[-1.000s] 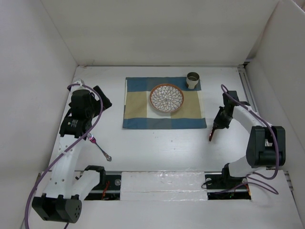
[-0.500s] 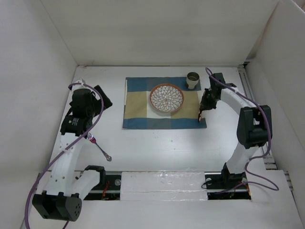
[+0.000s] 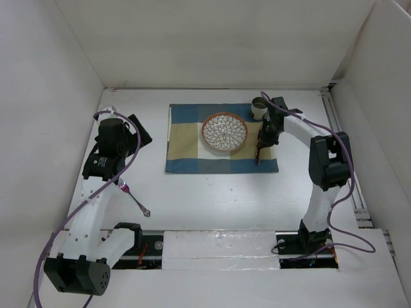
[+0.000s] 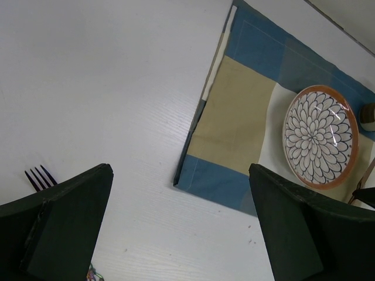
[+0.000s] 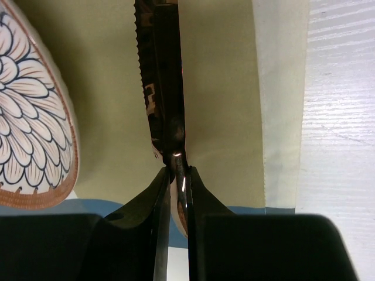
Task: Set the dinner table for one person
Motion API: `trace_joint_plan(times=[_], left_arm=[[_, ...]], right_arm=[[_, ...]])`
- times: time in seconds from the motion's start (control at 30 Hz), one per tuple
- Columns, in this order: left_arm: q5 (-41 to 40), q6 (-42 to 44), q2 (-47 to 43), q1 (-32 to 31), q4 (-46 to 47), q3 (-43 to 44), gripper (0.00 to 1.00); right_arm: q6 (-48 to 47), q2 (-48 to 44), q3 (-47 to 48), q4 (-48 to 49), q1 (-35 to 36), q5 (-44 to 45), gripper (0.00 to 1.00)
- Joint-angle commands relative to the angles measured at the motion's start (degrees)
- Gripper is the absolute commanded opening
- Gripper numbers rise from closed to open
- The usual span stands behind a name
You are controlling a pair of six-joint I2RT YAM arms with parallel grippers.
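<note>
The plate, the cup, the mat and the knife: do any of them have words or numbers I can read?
None can be read in any view.
The plate has only a petal pattern.
The mat has only blue, tan and off-white checks.
The cup is too small to tell.
The knife in the right claw shows blotchy marks, but no letters.

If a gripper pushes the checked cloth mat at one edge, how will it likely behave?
Probably floppy: the mat looks like thin cloth, so it may wrinkle rather than slide. The plate and cup on it likely pin it down, or get dragged.
</note>
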Motion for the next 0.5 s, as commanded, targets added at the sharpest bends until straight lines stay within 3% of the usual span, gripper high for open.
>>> trace_joint_plan(times=[0.0, 0.47], left_arm=[[0.5, 0.7, -0.2, -0.1, 1.7, 0.7, 1.00], [0.5, 0.7, -0.2, -0.1, 1.7, 0.7, 1.00]], right_arm=[[0.0, 0.3, 2.9, 0.4, 0.1, -0.2, 0.00], [-0.5, 3.7, 4.6, -0.6, 0.1, 1.8, 0.00]])
